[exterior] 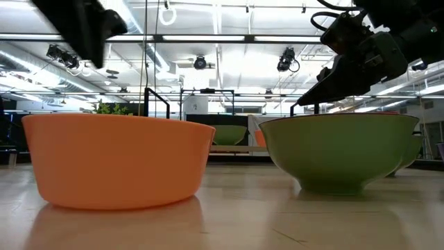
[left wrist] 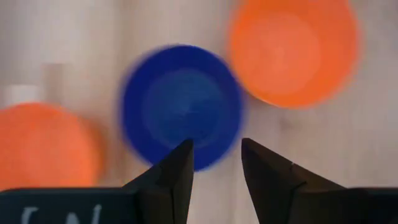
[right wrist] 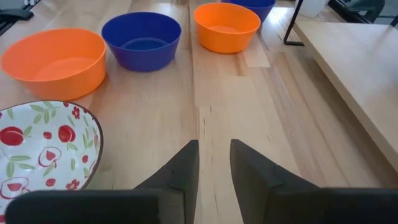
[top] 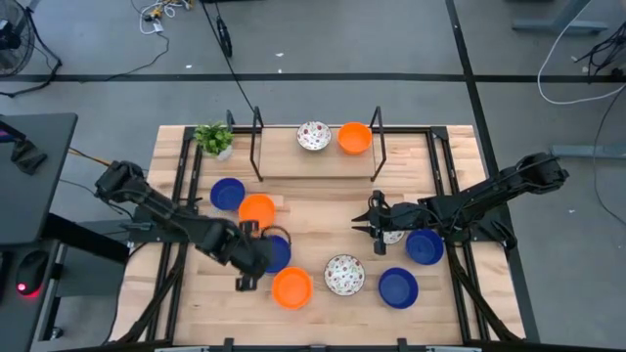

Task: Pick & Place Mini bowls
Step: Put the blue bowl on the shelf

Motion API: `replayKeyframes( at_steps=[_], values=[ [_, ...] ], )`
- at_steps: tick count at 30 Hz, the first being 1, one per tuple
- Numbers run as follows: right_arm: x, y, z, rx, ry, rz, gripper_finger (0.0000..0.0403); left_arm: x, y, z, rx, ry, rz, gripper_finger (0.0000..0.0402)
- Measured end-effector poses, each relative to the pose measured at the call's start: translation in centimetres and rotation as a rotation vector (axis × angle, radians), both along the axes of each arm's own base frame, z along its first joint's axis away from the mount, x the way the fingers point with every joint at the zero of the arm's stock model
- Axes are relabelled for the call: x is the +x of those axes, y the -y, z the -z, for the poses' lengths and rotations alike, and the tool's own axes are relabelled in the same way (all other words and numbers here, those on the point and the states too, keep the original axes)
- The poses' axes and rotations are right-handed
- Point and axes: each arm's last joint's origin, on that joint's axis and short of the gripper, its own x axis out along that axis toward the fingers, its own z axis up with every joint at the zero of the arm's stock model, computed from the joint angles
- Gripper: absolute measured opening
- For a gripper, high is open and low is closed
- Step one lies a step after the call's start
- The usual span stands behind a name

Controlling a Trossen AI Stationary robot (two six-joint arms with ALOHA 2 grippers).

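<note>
the left gripper (left wrist: pixel 214 163) hangs over a blue bowl (left wrist: pixel 181 106) flanked by two orange bowls (top: pixel 257 209) (top: pixel 291 287), jaws apart with nothing between them. the right gripper (right wrist: pixel 214 163) hovers over bare wood mid-tabletop (top: pixel 323 210), jaws narrowly apart, empty, a white patterned bowl (right wrist: pixel 43 146) beside it. more blue bowls (top: pixel 424 245) lie near the right edge; two bowls sit on the back shelf (top: pixel 318 161).

The wooden worktop (top: pixel 313 210) carried blue, orange and patterned mini bowls (top: pixel 292 287) across its lower half, a potted plant (top: pixel 214 139) upper left, and a raised shelf (top: pixel 315 160) at top centre.
</note>
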Motion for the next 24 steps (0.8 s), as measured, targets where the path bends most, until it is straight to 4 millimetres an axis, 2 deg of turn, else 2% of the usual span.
replayKeyframes(
  at_steps=[6,14,17,24],
  values=[
    [0.1,0.0,-0.2,-0.013,0.017,-0.009,0.0094,-1.4,2.4,2.6,-0.02,0.052,0.138,0.0157],
    [0.1,0.0,-0.1,0.012,0.016,0.004,0.0094,-2.2,2.4,5.2,0.073,0.105,0.161,0.0224],
    [0.1,0.0,-0.1,0.012,0.015,0.004,0.0094,-2.4,2.3,5.9,0.093,0.101,0.197,0.022],
    [0.1,0.0,-0.1,0.025,0.015,0.011,0.0094,-2.1,1.9,7.3,0.153,0.096,0.267,0.0172]
  ],
)
